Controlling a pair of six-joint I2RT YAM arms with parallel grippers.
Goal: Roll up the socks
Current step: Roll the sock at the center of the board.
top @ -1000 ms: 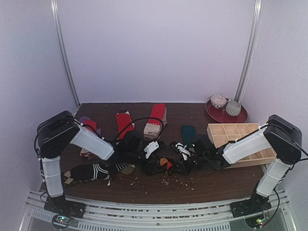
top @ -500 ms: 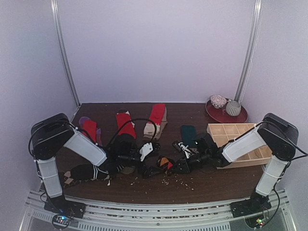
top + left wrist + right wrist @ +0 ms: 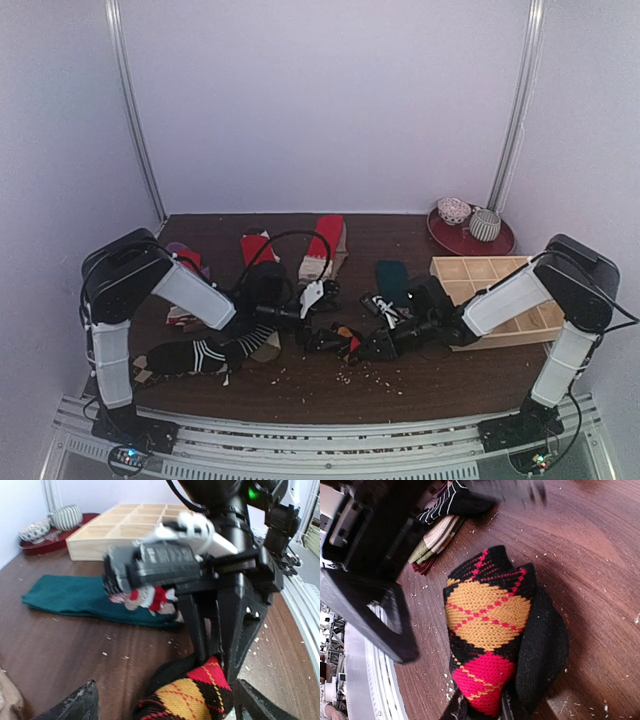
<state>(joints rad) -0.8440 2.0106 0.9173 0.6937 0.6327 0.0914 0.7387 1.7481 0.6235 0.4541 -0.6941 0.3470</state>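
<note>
On the table (image 3: pixel 470 385), right hand (image 3: pixel 216 661) pinching argyle sock (image 3: pixel 487 630), left hand (image 3: pixel 167 702) spread open.

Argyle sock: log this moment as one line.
argyle sock: folded over on table | right gripper: shut on its red end | left gripper: open, straddling sock | teal sock: flat, unrolled
</note>
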